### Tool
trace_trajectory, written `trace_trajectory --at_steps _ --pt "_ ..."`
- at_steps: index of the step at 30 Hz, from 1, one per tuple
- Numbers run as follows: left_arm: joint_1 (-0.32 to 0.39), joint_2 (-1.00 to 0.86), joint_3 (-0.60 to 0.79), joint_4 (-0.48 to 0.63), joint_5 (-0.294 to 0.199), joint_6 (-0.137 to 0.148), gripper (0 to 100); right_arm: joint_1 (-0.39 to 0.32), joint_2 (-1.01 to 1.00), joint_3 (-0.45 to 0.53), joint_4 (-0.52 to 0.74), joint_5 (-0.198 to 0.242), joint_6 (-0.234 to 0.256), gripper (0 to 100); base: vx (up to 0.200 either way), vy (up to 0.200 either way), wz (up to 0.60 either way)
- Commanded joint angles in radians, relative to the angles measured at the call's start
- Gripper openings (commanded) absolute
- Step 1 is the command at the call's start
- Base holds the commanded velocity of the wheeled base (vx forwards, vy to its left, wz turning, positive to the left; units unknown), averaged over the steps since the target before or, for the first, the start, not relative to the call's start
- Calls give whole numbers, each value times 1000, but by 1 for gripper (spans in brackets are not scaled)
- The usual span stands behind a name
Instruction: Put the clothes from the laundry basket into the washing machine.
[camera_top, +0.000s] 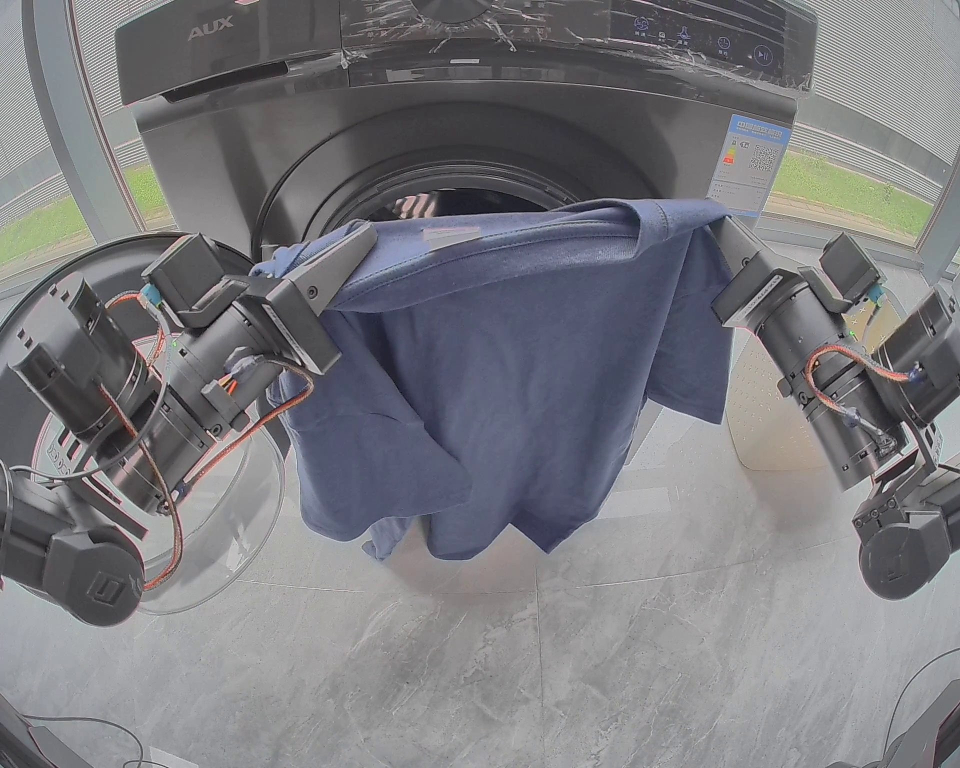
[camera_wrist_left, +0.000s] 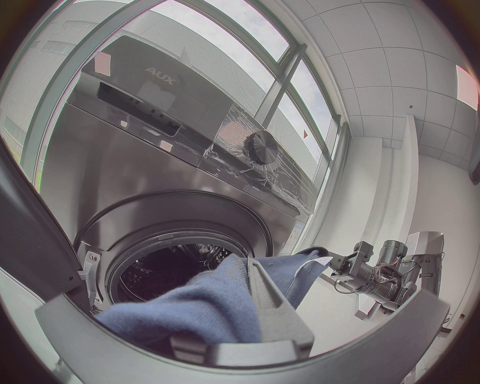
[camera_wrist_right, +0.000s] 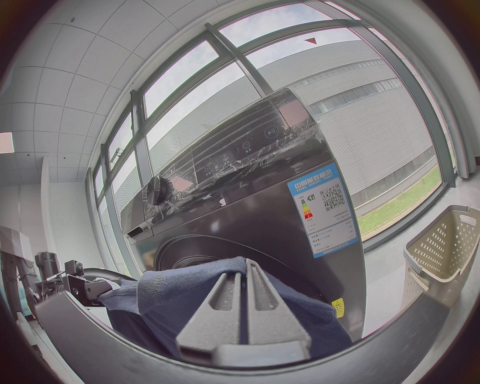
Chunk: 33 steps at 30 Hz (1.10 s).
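A dark blue T-shirt (camera_top: 500, 370) hangs spread between my two grippers, just in front of the washing machine's (camera_top: 230, 150) round drum opening (camera_top: 450, 200). My left gripper (camera_top: 362, 238) is shut on the shirt's left shoulder edge, and my right gripper (camera_top: 722, 232) is shut on its right edge. The cloth droops down toward the floor. In the left wrist view the shirt (camera_wrist_left: 210, 305) bunches over my gripper (camera_wrist_left: 252, 272) below the dark drum opening (camera_wrist_left: 160, 267). In the right wrist view my gripper (camera_wrist_right: 243, 270) pinches the blue cloth (camera_wrist_right: 170, 295).
The machine's glass door (camera_top: 225, 520) stands swung open at the left, under my left arm. A beige perforated laundry basket (camera_wrist_right: 445, 250) sits on the tiled floor right of the machine, also seen behind my right arm as the basket (camera_top: 765, 420). Open grey floor (camera_top: 560, 650) lies in front.
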<state>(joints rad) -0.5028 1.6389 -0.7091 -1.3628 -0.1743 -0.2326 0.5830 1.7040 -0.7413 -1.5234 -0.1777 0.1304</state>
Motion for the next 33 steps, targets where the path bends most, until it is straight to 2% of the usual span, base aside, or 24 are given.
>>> trace_trajectory --at_steps 1,20,26,33 --pt "0 1 -9 -1 1 -2 0 0 -21 -10 6 0 0 0 0 0 0" --pt "-7 7 -7 -6 -1 -2 0 0 -32 -6 14 0 -2 0 0 0 0" --pt "-5 13 -3 -7 -1 -2 0 -34 -32 0 14 10 -3 0 0 0 0" --pt "-5 15 -3 -7 -1 -1 0 -32 -34 23 14 15 -6 0 0 0 0"
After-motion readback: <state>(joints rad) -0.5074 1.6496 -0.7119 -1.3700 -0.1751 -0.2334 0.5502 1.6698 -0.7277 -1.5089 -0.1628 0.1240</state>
